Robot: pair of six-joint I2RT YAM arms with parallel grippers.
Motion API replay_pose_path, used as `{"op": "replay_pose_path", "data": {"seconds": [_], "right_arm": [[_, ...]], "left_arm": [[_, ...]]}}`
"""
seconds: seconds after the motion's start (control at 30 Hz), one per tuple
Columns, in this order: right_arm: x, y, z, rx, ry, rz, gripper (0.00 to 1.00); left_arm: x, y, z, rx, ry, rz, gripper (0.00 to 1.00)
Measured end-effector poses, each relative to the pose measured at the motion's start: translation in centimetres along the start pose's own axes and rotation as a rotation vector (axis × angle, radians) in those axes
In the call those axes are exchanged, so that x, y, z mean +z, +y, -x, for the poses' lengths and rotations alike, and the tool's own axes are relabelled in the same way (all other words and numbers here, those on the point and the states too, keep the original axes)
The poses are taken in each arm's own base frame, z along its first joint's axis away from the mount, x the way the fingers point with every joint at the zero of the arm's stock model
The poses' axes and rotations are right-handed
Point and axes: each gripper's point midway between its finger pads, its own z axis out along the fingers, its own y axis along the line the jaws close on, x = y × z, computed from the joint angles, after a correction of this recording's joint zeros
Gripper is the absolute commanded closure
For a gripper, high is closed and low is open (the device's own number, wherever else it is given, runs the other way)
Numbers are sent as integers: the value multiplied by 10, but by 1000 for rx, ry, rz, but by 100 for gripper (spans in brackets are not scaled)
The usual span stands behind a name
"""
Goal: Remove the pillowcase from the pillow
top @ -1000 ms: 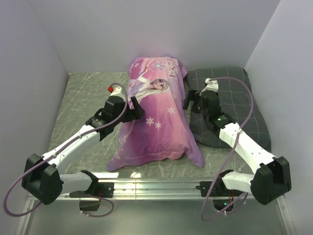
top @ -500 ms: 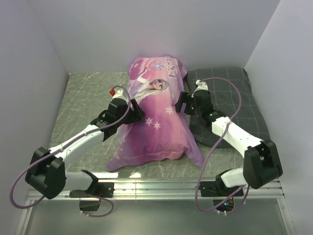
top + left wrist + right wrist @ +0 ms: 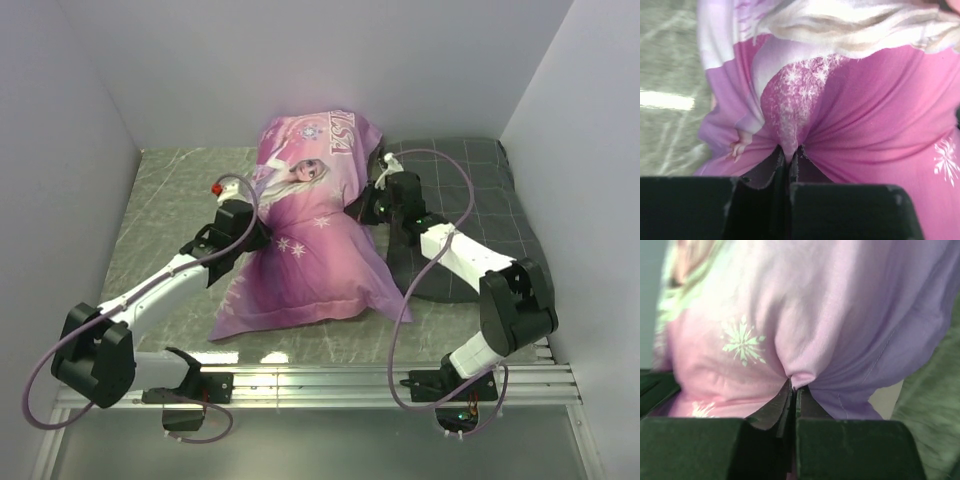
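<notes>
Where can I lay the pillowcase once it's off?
Bare table lies far left, between the left wall and the pillowcase, beyond the left arm. A narrow strip runs between its near edge and the rail. The right is crowded by the grey checked pillow and right arm.

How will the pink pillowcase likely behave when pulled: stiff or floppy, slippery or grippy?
Probably floppy: the pillowcase puckers into radiating folds where the left gripper and right gripper pinch it. Likely thin and easy to hold, since a small tuck fits between shut jaws. Stuffed full, it may drag rather than slip off.
</notes>
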Motion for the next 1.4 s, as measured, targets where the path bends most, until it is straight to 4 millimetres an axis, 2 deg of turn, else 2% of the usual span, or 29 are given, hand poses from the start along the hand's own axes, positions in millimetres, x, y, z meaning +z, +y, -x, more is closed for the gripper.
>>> {"op": "replay_pose_path", "data": {"seconds": [0.1, 0.2, 0.33, 0.4, 0.43, 0.5, 0.53, 0.6, 0.67, 0.7, 0.77, 0.83, 0.9, 1.0, 1.07, 1.13, 1.2, 1.27, 1.33, 1.4], "right_arm": [[-7, 25, 13, -20, 0, 40, 100], [-22, 61, 29, -67, -18, 77, 100], [-51, 131, 51, -207, -95, 119, 100], [-71, 176, 62, -280, -140, 160, 100], [-79, 191, 64, -302, -148, 174, 100], [-94, 218, 72, -343, -175, 195, 100], [-101, 226, 75, -355, -188, 195, 100], [-107, 236, 81, -378, -200, 184, 100], [-107, 241, 88, -390, -208, 148, 100], [-100, 242, 92, -392, -211, 122, 100], [-83, 241, 93, -392, -211, 79, 100], [-55, 233, 87, -397, -192, 26, 100], [-24, 223, 72, -398, -149, -13, 100], [32, 198, 36, -378, -48, -50, 100], [67, 181, 13, -344, 15, -53, 100], [100, 170, 1, -295, 45, -43, 100], [122, 170, 6, -252, 38, -16, 100], [133, 175, 17, -221, 25, 16, 100], [137, 180, 27, -206, 10, 36, 98], [137, 182, 36, -196, -9, 47, 94]], "left_arm": [[-5, 14, 14, -16, -18, 35, 100], [-10, 20, 26, -9, -22, 66, 99], [-19, 18, 43, 25, -22, 83, 95], [-24, 15, 48, 42, -23, 83, 89], [-28, 13, 52, 51, -30, 76, 86], [-37, 8, 62, 62, -55, 59, 74], [-43, 5, 69, 68, -73, 50, 61], [-54, 0, 83, 80, -110, 32, 45], [-65, -6, 95, 89, -136, 7, 37], [-70, -11, 100, 94, -145, -8, 30], [-80, -18, 108, 104, -159, -32, 24], [-90, -18, 116, 109, -174, -33, 16], [-100, -13, 123, 106, -187, -12, 12], [-120, -6, 140, 105, -224, 31, 5], [-141, -6, 159, 96, -285, 51, 4], [-166, -10, 180, 90, -353, 51, 5], [-194, -19, 202, 85, -426, 35, 5], [-214, -28, 217, 80, -476, 3, 5], [-226, -36, 222, 84, -495, -33, 5], [-226, -40, 216, 92, -475, -66, 5]]}}
